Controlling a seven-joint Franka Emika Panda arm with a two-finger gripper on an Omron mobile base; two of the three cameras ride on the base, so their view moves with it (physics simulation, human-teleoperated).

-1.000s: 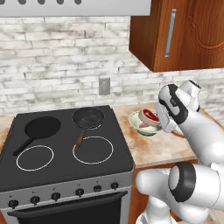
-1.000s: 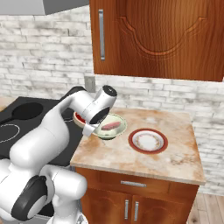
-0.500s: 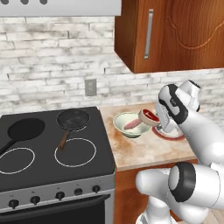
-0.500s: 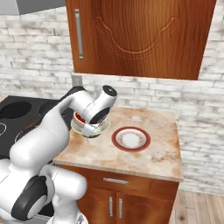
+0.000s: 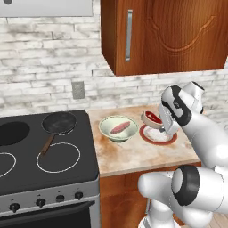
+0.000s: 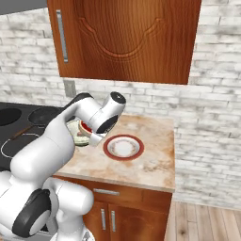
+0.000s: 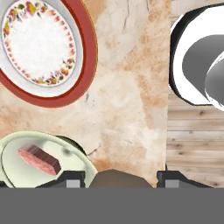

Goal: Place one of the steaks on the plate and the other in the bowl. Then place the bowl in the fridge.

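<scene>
My gripper (image 5: 156, 124) is shut on the deeper red steak (image 5: 151, 118), which has a whitish edge. It hangs short of the red-rimmed plate (image 5: 156, 135). In the hand view this steak (image 7: 114, 179) is the brown lump between my fingertips (image 7: 73, 176). The pale greenish bowl (image 5: 116, 129) stands to the left of the plate with the pale pink steak (image 5: 121, 128) in it. The hand view has the plate (image 7: 85, 57) at upper left and the bowl (image 7: 13, 153) at lower left. The plate (image 6: 123, 147) bears nothing. The fridge is out of view.
A black stove (image 5: 44, 156) with a dark pan (image 5: 59, 123) lies left of the stone counter (image 5: 133, 153). A wooden wall cabinet (image 5: 164, 35) hangs above. The counter ends at its right edge (image 6: 173, 155), with wooden floor beyond.
The base has driven to the right, so the whole scene has shifted left. The held steak has come nearer to the plate.
</scene>
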